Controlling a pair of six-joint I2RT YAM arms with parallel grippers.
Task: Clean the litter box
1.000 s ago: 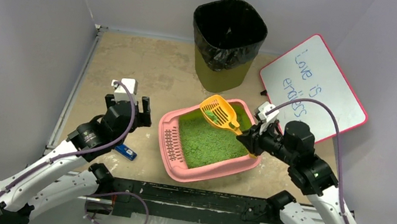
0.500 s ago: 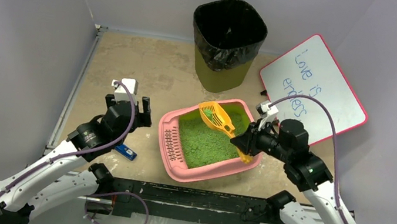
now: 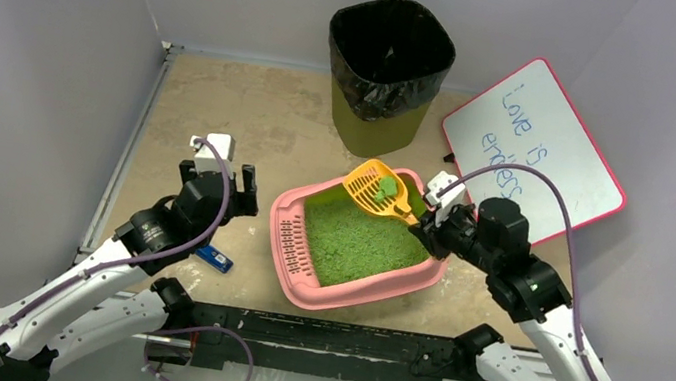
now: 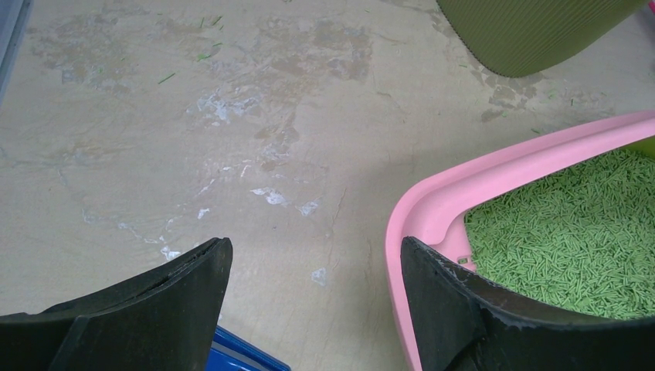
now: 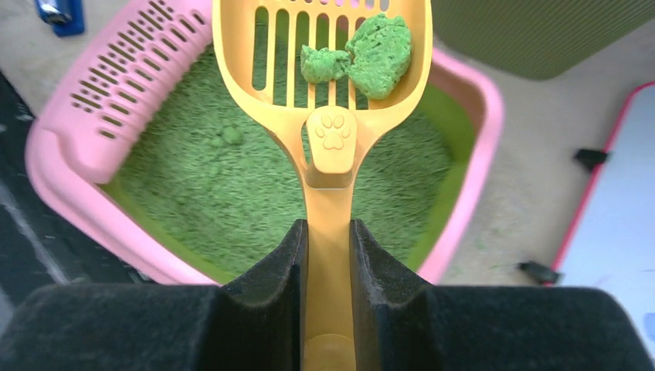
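- I have the litter box (image 3: 338, 299) mid-table (image 3: 226, 103), between my two arms, its grate end to the left.
- The bin (image 3: 388, 67) stands behind the box, near the back wall.
- The whiteboard (image 3: 544, 140) sits right of the bin, behind my right arm.
- My right gripper (image 3: 422, 225) is at the box's right rim; the scoop (image 3: 364, 176) in it reaches over the box's far corner, with two clumps (image 5: 378, 54) on it.
- My left gripper (image 3: 217, 177) hangs left of the box, apart from it.
- A small flat item (image 3: 215, 258) lies on the table beside my left arm.
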